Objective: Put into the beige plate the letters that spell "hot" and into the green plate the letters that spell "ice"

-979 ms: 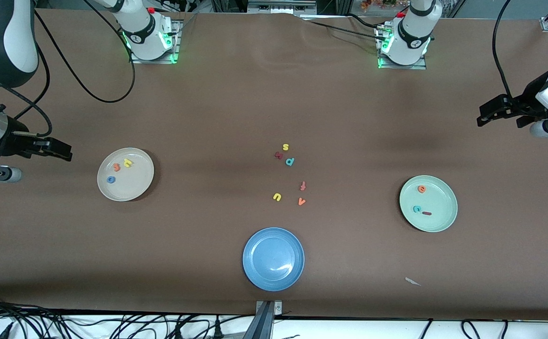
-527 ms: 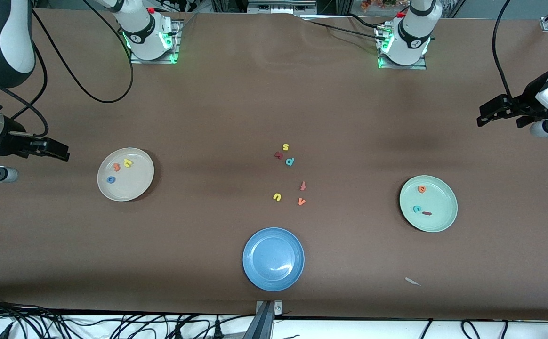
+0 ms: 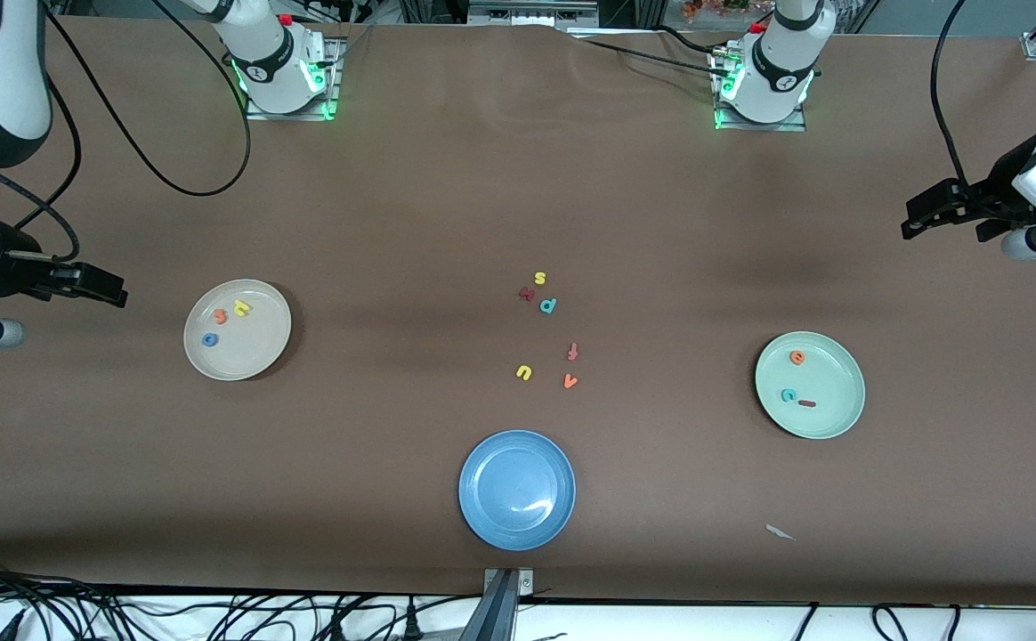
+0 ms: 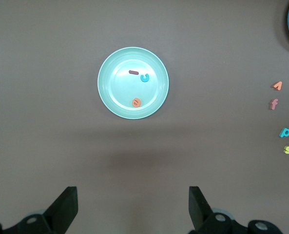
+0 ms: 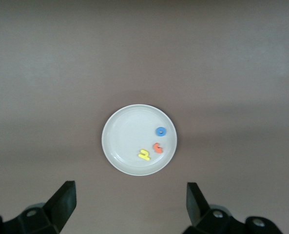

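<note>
Foam letters lie in round rimmed plates: beige plate point(image 3: 238, 330), green plate point(image 3: 810, 385); left gripper point(image 4: 132, 207) and right gripper point(image 5: 129, 204) spread, empty.

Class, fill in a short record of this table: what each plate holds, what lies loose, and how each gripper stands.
beige plate: blue o, orange t, yellow h
green plate: orange e, teal c, dark red i
blue plate: nothing in it
loose letters: mid-table, between the plates
left gripper: open, holding nothing
right gripper: open, holding nothing
</note>
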You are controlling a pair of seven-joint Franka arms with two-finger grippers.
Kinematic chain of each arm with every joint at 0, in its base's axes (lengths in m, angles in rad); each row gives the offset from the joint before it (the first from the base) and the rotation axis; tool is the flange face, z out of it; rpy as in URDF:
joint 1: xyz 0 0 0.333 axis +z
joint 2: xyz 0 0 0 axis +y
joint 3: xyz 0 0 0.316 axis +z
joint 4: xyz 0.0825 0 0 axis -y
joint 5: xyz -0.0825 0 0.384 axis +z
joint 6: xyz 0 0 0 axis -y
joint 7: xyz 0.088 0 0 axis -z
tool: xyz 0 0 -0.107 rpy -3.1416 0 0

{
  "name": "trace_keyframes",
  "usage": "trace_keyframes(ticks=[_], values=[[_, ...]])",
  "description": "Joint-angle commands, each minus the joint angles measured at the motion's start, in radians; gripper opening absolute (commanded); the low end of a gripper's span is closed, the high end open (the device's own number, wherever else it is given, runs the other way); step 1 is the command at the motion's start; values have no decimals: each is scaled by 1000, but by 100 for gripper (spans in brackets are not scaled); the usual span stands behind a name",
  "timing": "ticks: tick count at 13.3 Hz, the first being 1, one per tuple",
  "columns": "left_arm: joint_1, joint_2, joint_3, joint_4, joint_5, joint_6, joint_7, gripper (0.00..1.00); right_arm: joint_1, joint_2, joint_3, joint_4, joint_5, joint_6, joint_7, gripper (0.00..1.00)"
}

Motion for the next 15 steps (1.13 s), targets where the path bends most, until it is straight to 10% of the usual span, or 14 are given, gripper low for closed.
trace_keyframes(ticks=[1,7,15], values=[[-3,10,0,25,20,-13,15,100,-116,-8,106,32,6,-21,44,100],[-5,10,-2,25,20,-14,9,100,-209,-27,232,23,-73,-25,32,100],[-5,11,-2,25,20,-14,9,100,-198,-14,232,29,-69,-21,46,100]])
